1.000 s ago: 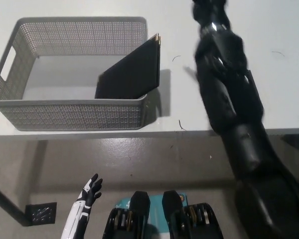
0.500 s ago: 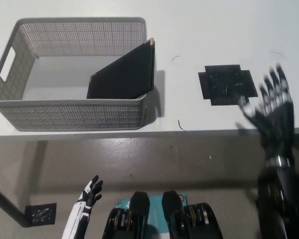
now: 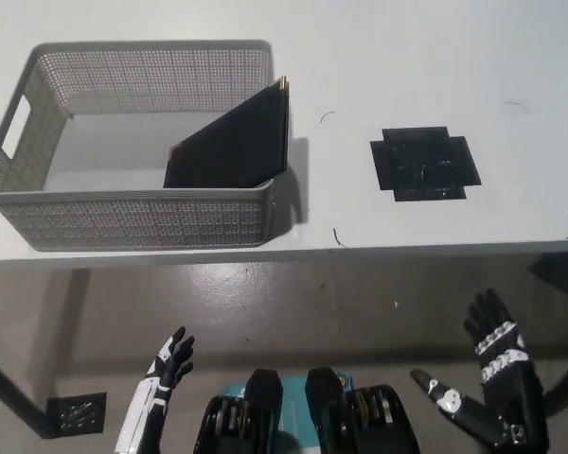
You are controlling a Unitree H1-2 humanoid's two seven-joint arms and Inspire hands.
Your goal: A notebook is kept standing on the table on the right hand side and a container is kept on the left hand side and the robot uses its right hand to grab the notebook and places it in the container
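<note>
Black notebook (image 3: 232,147), lower part hidden by the container (image 3: 133,219) wall, leans inside, far up-left of the empty, spread right robot hand (image 3: 497,402); the left robot hand (image 3: 170,359), fingers apart, rests low over grey floor (image 3: 293,303) below the white desk (image 3: 407,57).

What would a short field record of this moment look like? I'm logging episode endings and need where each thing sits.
notebook: inside the container, leaning tilted against its right wall
container: grey mesh basket on the table's left part
table: white
black patch: flat on the table, right of the container
right hand: open, below the table edge, holding nothing
left hand: open, low at the lower left
</note>
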